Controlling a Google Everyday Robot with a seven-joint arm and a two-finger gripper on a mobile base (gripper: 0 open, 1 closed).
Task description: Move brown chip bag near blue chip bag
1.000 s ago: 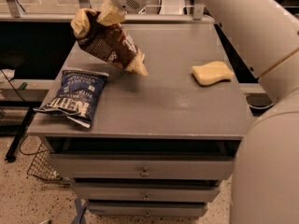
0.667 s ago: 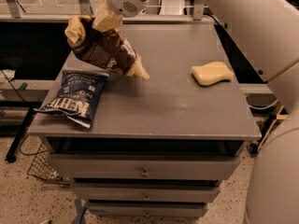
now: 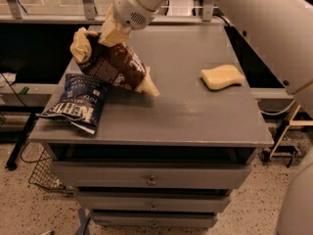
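The brown chip bag (image 3: pixel 117 67), likely light, soft and crinkly, is being released at its top end by the gripper (image 3: pixel 113 33), with the 2 fingers opening, and is tilted just beside the blue chip bag (image 3: pixel 78 102) on the table (image 3: pixel 195 116).

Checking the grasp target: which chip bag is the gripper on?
The brown chip bag: the gripper is releasing its raised upper end, while the blue chip bag lies flat.

Lab-like workspace: grey drawer cabinet (image 3: pixel 195 111), speckled floor (image 3: pixel 244 214), wire basket (image 3: pixel 41 176); tool (image 3: pixel 113 33) above cabinet's left rear, releasing brown chip bag (image 3: pixel 117 65).
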